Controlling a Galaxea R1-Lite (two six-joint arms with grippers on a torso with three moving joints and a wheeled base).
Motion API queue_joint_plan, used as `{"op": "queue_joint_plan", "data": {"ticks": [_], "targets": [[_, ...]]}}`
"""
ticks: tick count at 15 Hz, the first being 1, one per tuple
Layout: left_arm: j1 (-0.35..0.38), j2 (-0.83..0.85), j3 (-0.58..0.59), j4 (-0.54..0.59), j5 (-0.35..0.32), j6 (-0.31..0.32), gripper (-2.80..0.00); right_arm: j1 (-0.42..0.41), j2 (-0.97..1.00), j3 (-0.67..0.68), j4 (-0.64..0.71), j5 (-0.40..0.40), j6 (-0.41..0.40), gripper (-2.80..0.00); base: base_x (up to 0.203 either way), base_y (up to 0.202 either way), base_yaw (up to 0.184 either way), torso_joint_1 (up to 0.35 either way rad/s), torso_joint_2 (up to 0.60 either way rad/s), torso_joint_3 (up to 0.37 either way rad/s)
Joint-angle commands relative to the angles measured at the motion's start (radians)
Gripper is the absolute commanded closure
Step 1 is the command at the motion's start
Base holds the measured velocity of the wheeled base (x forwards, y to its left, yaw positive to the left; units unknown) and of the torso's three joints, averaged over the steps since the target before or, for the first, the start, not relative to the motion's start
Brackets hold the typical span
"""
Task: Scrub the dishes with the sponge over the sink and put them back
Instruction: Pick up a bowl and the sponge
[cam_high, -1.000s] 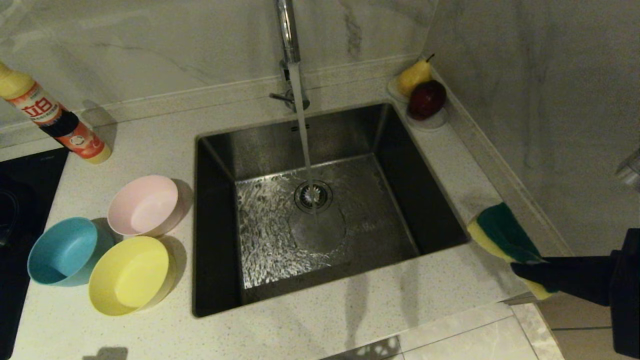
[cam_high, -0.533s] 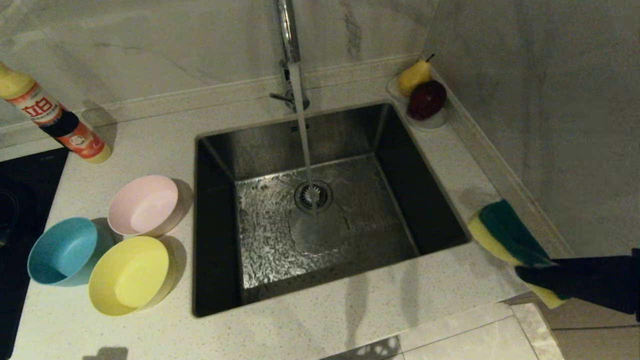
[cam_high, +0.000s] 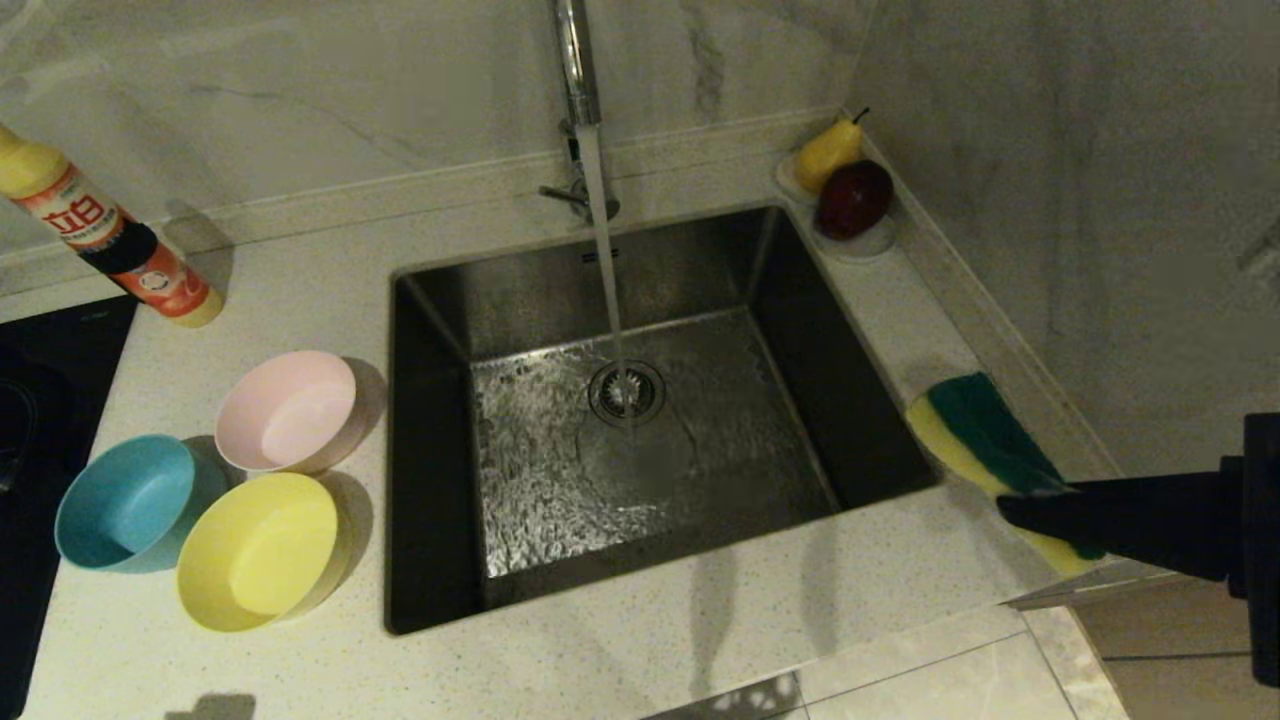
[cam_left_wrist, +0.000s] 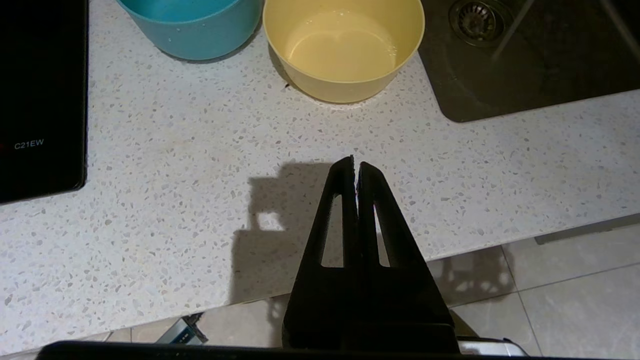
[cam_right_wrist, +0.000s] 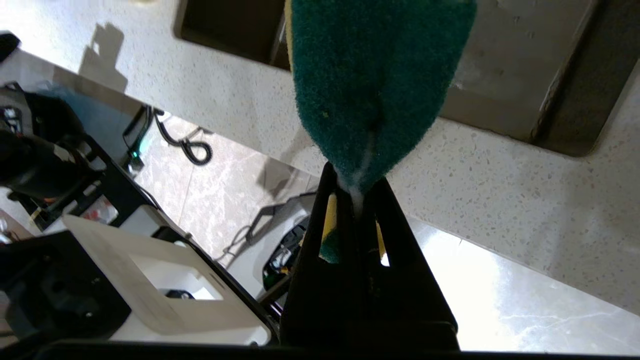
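Sponge in my right claw, sink and bowls off to my left

My right claw (cam_high: 1010, 512) is clenched on the sponge (cam_high: 975, 435), which sticks out ahead toward the sink (cam_high: 420, 450). The bowls (cam_high: 258, 550) wait beyond it, nearer my left claw (cam_left_wrist: 354, 162), pinched empty.

Right gripper (cam_high: 1010, 510) reaches in slanting steeply down from the right, jaws clamped tight. Left gripper (cam_left_wrist: 354, 162) hangs parked, jaws pressed together.
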Motion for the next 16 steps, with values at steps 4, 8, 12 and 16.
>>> {"op": "queue_joint_plan", "data": {"ticks": [4, 8, 12, 16], "targets": [[0.000, 0.002, 0.001, 0.001, -0.001, 0.012, 0.00, 0.004, 0.008, 0.034, -0.003, 0.001, 0.083, 0.00, 0.000, 0.000, 0.000, 0.000, 0.00, 0.000], [0.001, 0.002, -0.003, 0.012, 0.016, 0.004, 0.00, 0.004, 0.023, 0.057, -0.007, 0.001, 0.086, 0.00, 0.000, 0.000, 0.000, 0.000, 0.00, 0.000], [0.001, 0.077, -0.235, 0.037, 0.050, 0.010, 0.00, 0.004, 0.032, 0.056, -0.008, -0.002, 0.080, 0.00, 0.000, 0.000, 0.000, 0.000, 0.00, 0.000], [0.002, 0.372, -0.595, 0.091, 0.227, 0.012, 0.00, 0.013, 0.038, 0.024, -0.010, 0.000, 0.077, 0.00, 0.000, 0.000, 0.000, 0.000, 0.00, 0.000]]}}
